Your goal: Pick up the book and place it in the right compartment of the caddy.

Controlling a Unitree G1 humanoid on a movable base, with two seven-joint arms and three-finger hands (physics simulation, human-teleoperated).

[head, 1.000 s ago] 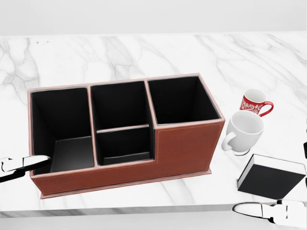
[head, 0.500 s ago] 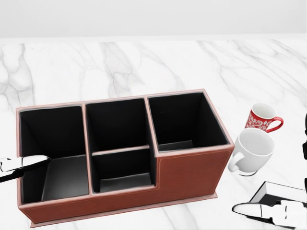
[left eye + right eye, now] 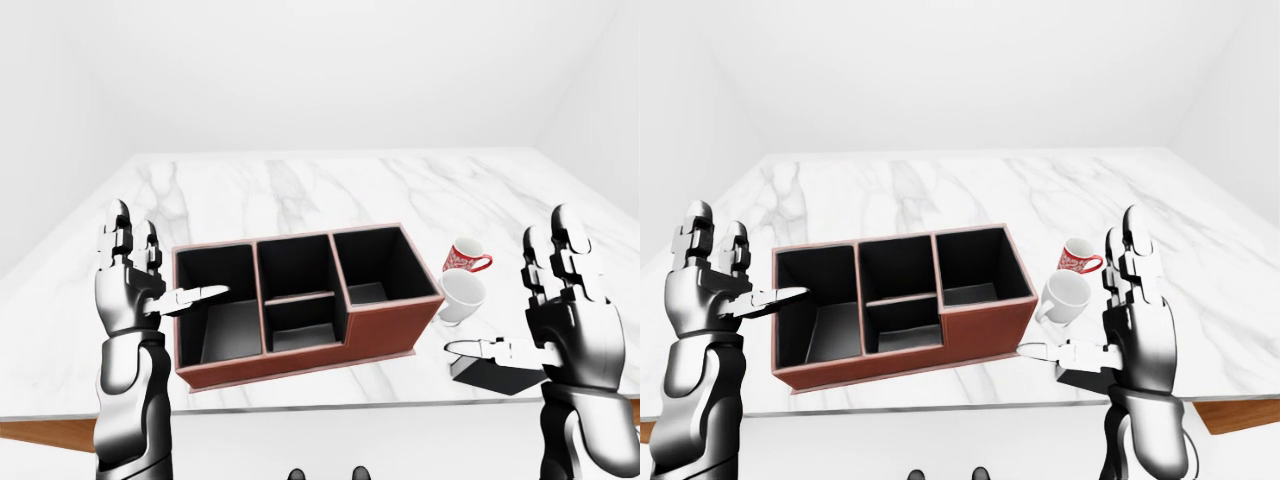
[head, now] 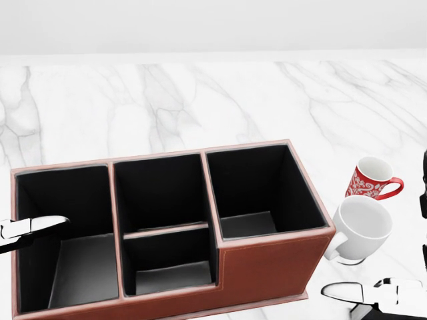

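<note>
Change noted: across the last second the whole head view has slid, the caddy and mugs sinking toward the bottom edge. That is camera movement, not the objects shifting.

The book has all but dropped out of the head view at its bottom right corner. In the left-eye view it lies flat on the marble table, near the edge, right of the caddy and just beside the white mug, with the red mug farther off.

Right hand: raised, fingers spread, empty, its thumb over the book. Left hand: raised, spread, empty, thumb over the left compartment.

Right compartment is empty. Judgement: pickup not begun; the book is poorly covered by the head view.
</note>
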